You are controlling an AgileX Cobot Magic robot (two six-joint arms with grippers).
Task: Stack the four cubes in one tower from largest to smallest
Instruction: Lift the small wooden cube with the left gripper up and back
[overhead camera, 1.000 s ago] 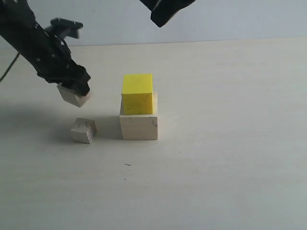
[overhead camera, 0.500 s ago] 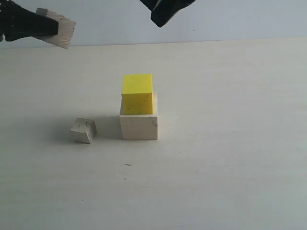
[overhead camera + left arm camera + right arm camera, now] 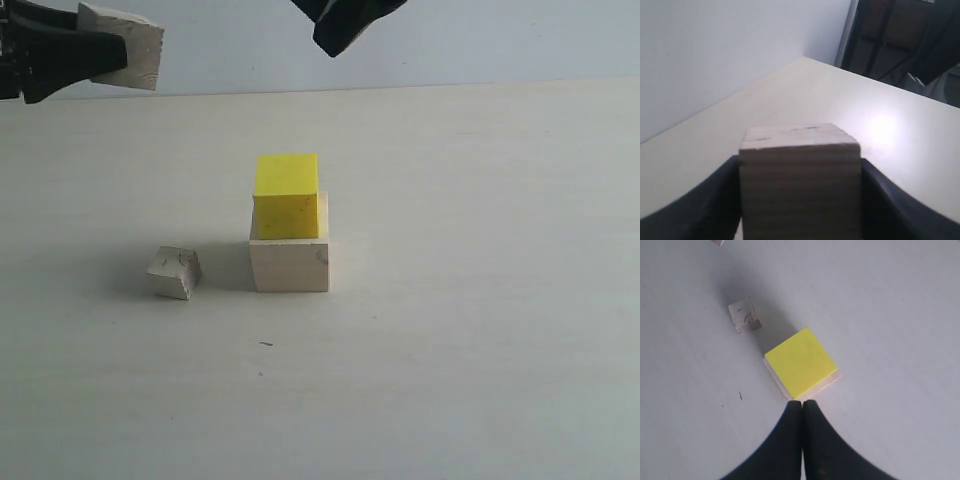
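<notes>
One striped cube (image 3: pixel 138 45) is clamped by the left gripper (image 3: pixel 100 52) at ten o'clock; the off-centre yellow cube (image 3: pixel 287 195) is upright; the right gripper (image 3: pixel 802 407) is closed.

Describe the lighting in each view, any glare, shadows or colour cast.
Left wrist view: a white glare patch on the pale tabletop; the held striped-grain pale wood cube fills the foreground, front face shaded. Exterior view: even light, soft shadows left of the small chipped pale wood cube and the large pale wood cube. Right wrist view: bluish cast, a shadow beside the bright yellow cube.
</notes>
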